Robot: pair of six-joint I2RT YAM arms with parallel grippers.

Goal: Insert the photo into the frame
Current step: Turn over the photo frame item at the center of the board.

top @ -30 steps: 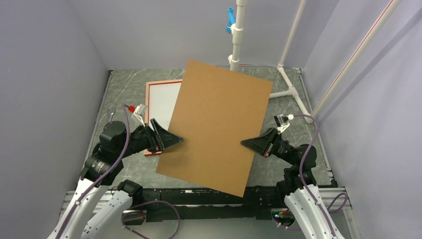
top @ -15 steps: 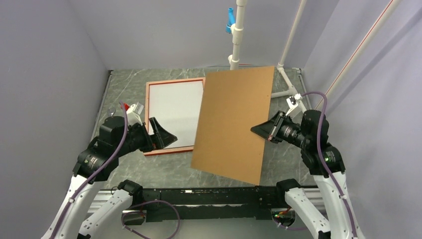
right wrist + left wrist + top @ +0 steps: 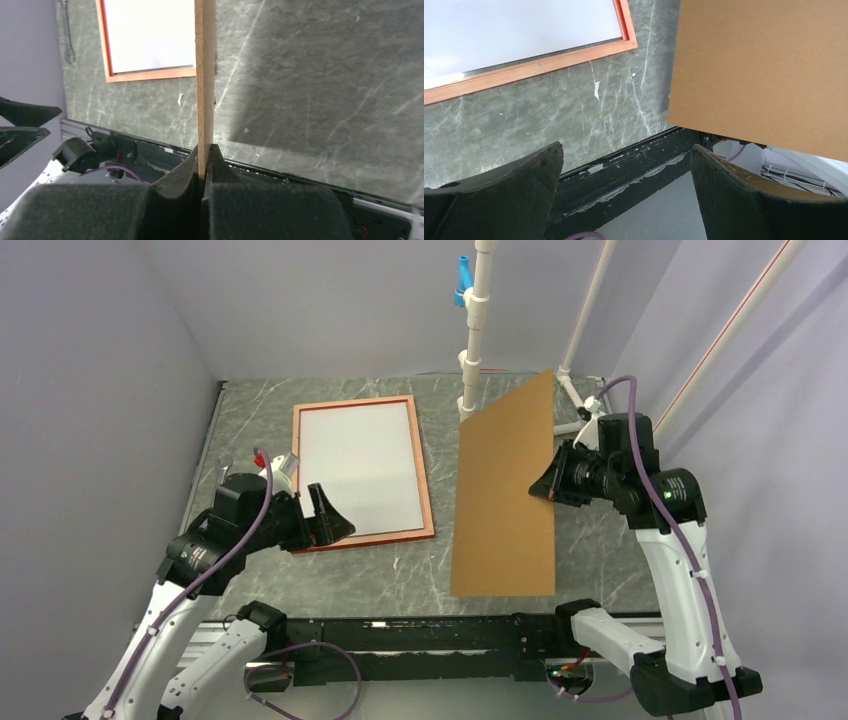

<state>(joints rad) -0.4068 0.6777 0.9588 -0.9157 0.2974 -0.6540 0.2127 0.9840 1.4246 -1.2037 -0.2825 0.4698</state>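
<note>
The frame point(image 3: 365, 541) lies flat on the grey table at the left, orange-brown face up. A plain white sheet, apparently the photo point(image 3: 360, 468) with its white back up, fills it. My left gripper point(image 3: 335, 520) hovers open and empty over the frame's near-left corner; in the left wrist view its jaws point(image 3: 626, 155) stand wide apart above the table's front edge, with the frame point(image 3: 544, 65) beyond. My right gripper point(image 3: 545, 485) is shut on the brown backing board point(image 3: 505, 490), holding it aslant in the air to the right of the frame. The right wrist view shows the board's thin edge point(image 3: 205, 75) pinched between the pads.
A white pipe stand point(image 3: 475, 330) rises at the back centre, with more pipes point(image 3: 585, 420) lying at the back right. A small metal wrench point(image 3: 224, 468) lies by the left wall. Purple walls close in both sides. A black rail point(image 3: 420, 630) runs along the near edge.
The right arm swung the backing board rightward off the frame and tipped it aslant. My left gripper opened a little wider and drew back slightly to the left.
</note>
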